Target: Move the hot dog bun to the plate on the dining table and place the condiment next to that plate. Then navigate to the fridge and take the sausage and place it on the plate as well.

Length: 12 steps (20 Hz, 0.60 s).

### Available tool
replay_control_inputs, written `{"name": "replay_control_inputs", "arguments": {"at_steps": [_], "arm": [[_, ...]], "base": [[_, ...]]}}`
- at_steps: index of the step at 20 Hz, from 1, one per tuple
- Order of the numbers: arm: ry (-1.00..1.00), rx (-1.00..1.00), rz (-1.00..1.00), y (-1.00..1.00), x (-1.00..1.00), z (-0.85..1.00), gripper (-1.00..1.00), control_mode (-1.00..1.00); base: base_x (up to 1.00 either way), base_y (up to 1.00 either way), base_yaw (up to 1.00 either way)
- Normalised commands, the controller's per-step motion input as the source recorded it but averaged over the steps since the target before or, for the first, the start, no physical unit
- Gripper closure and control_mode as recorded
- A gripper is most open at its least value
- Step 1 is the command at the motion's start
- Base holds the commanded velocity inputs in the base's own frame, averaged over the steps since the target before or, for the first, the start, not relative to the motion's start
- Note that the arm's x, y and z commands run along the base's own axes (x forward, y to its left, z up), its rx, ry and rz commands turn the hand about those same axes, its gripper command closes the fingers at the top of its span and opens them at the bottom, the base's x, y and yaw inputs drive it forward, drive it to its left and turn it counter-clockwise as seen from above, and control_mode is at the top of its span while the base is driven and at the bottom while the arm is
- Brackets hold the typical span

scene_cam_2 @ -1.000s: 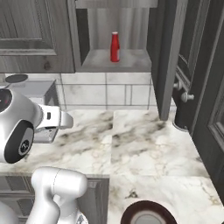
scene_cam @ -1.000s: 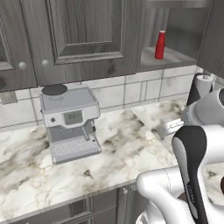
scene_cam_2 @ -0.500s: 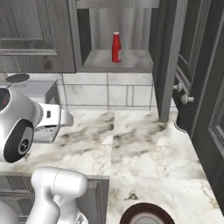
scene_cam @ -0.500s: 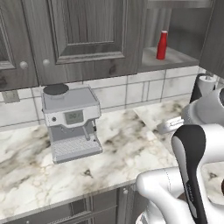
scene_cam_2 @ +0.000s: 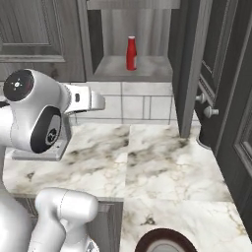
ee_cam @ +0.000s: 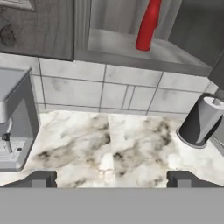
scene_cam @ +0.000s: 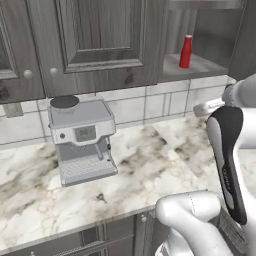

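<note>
The condiment (scene_cam_2: pixel 131 53) is a small red bottle standing upright on the shelf of an open wall cabinet above the counter. It also shows as the condiment (scene_cam: pixel 186 51) and, in the hand view, as the condiment (ee_cam: pixel 148 26) at the top. My gripper (ee_cam: pixel 112 180) is open, its two dark fingertips (ee_cam: pixel 41 179) wide apart with nothing between them. It hangs over the marble counter, lower than the shelf and well short of the bottle. The hot dog bun, the plate, the dining table, the fridge and the sausage are out of view.
A grey coffee machine (scene_cam: pixel 82 140) stands on the counter at the left. A dark cylinder (ee_cam: pixel 199 122) stands at the counter's right end. The open cabinet door (scene_cam_2: pixel 189 64) juts out right of the shelf. A dark brown plate (scene_cam_2: pixel 162 241) lies near the front edge.
The hand has risen from just above the counter and moved forward towards the tiled wall under the shelf. The fingers stay open. The bottle has not moved.
</note>
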Motion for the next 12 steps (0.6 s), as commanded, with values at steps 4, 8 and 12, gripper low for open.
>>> {"name": "replay_control_inputs", "arguments": {"at_steps": [4,8,12], "arm": [[-0.12,0.0,0.01,-0.63,0.38,0.44,-1.0,-1.0],[-0.06,0.0,0.0,-0.38,0.51,0.26,-1.0,-1.0],[0.0,0.0,0.0,-0.18,0.8,0.13,-1.0,-1.0]], "base": [[0.0,0.0,0.0],[0.0,0.0,0.0],[0.0,0.0,0.0]]}}
